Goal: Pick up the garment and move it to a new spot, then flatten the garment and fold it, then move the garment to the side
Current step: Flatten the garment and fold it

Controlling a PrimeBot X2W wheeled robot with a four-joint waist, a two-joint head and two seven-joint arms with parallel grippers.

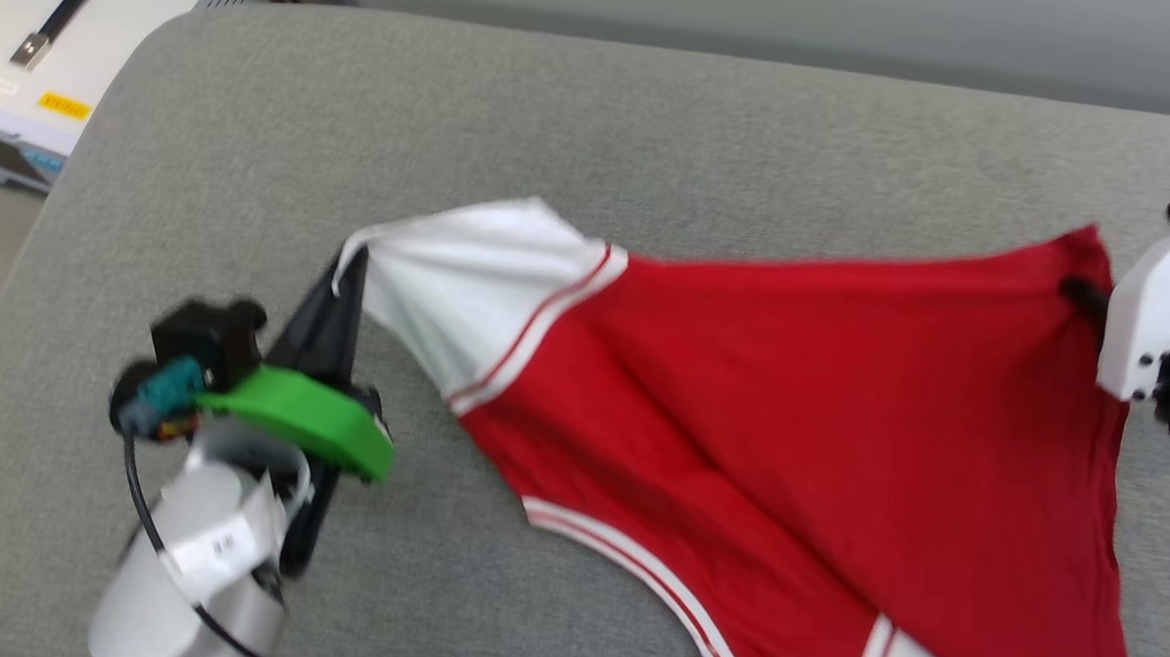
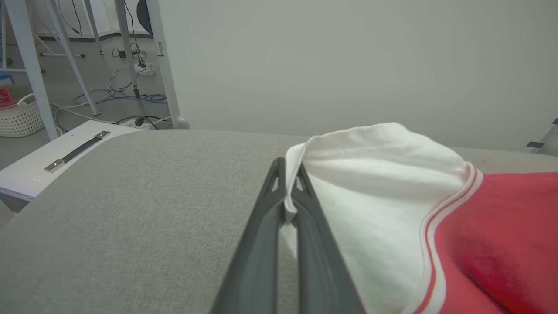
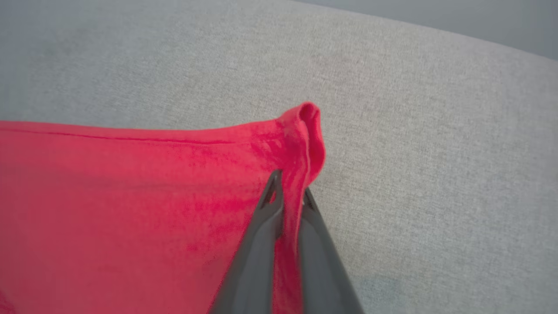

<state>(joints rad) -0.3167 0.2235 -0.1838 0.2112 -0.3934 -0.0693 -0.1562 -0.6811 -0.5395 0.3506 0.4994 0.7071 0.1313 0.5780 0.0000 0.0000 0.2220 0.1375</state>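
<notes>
Showing diagonal creases, the garment (red, white sleeves) is pulled taut.

garment: lower part cut off at bottom | right hand: blurred, cut off at right

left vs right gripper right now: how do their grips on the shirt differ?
1. The left gripper pinches the hem of the white sleeve; the right gripper pinches a red corner of the garment.
2. In the head view the left gripper is at the garment's left end, with a green part on its wrist; the right gripper is at the far right, white-cased.
Shared: both are shut on cloth, which is stretched between them over the grey cushion.
</notes>
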